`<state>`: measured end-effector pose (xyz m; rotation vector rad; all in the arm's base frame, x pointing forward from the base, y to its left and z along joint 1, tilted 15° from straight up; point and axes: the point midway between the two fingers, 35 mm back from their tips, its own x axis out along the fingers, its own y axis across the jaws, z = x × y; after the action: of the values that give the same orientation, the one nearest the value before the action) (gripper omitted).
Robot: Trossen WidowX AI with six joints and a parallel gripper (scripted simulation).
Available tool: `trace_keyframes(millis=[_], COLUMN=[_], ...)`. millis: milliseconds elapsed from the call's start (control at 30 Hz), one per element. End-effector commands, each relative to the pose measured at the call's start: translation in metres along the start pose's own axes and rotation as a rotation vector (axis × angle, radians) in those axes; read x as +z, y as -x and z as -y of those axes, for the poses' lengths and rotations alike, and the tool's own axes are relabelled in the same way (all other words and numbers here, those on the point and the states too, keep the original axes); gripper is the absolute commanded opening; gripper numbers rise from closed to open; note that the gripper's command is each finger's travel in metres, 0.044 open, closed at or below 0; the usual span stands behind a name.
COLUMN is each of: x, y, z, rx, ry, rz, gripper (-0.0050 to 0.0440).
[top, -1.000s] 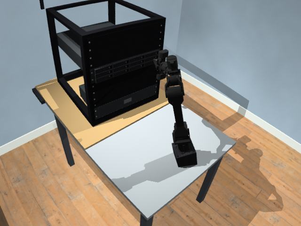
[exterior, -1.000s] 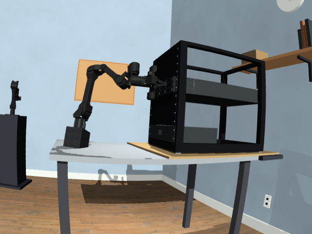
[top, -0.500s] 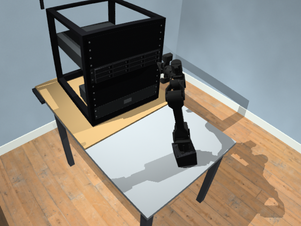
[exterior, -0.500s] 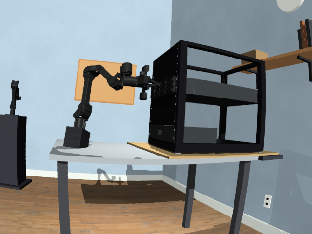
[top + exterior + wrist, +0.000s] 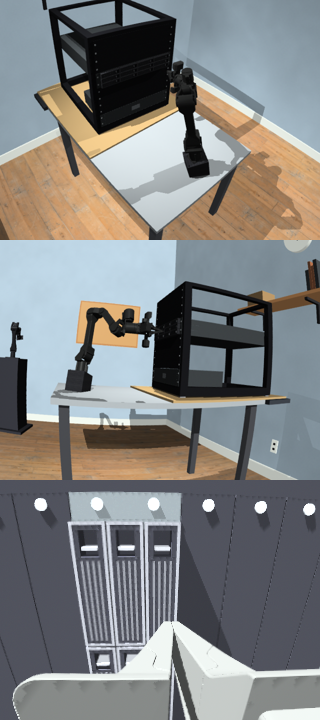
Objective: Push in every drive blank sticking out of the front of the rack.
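The black open-frame rack (image 5: 116, 64) stands on a tan board (image 5: 77, 124) at the back of the table; it also shows in the exterior view (image 5: 211, 343). A row of grey drive blanks (image 5: 134, 69) crosses its front at mid height. My gripper (image 5: 168, 74) is shut and empty, level with the right end of that row. From the side, its tips (image 5: 160, 330) are right at the drive row (image 5: 168, 329); I cannot tell if they touch. In the wrist view the shut fingertips (image 5: 172, 627) point at the edge of the outermost blank (image 5: 162, 580), beside the plain panel.
A lower unit with a small grey plate (image 5: 134, 108) fills the rack's bottom. The arm's base (image 5: 196, 164) sits near the table's right edge. A wall shelf (image 5: 284, 302) hangs behind the rack. A black stand (image 5: 12, 395) is on the floor to the left.
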<state>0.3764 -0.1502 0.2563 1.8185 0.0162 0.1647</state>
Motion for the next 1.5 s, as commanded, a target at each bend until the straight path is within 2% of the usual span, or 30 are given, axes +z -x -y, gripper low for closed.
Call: trace_keyframes(millis=[0, 467, 533, 600, 667, 800, 900, 1467], x=[-0.002, -0.002, -0.002, 0.000, 0.000, 0.003, 0.003, 0.003], y=[-0.009, -0.009, -0.003, 0.010, 0.010, 0.055, 0.070, 0.069], z=[-0.006, -0.006, -0.008, -0.007, -0.007, -0.003, -0.001, -0.001], rx=[0.013, 0.013, 0.017, 0.017, 0.017, 0.015, 0.013, 0.013], ry=[0.013, 0.013, 0.014, 0.014, 0.014, 0.013, 0.013, 0.013], rz=[-0.006, -0.006, -0.006, -0.006, -0.006, -0.006, -0.006, -0.006], gripper=[-0.0050, -0.0050, -0.0050, -0.0050, -0.0050, -0.0050, -0.0050, -0.0050])
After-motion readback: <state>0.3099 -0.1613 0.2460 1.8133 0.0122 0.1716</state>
